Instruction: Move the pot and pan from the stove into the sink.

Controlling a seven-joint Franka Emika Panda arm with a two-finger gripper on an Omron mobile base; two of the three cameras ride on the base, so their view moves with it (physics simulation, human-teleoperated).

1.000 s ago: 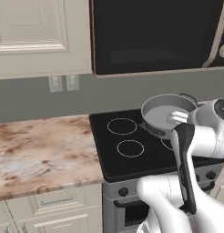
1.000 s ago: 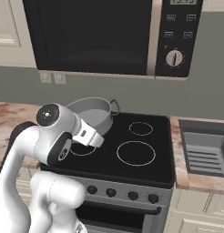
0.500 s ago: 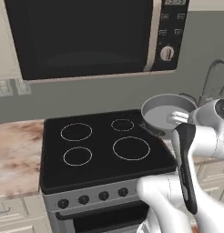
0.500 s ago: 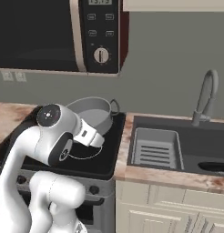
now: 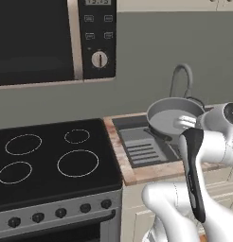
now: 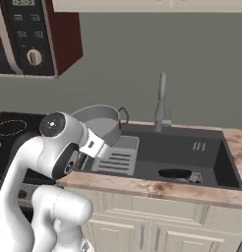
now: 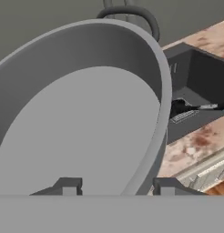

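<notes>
The gripper (image 7: 116, 186) pinches the near rim of the pot (image 7: 82, 123), one finger inside the wall and one outside, so the pot hangs tilted and airborne just ahead of the fingers. A one-sided rim hold may let the pot swing or slip if the arm moves sharply. Below and beyond the fingers lies the slotted rack (image 6: 115, 155), then the sink (image 6: 211, 162), where the pan (image 6: 174, 173) already sits; releasing carelessly could drop the pot onto it. The stove (image 5: 47, 163) stands bare.
</notes>
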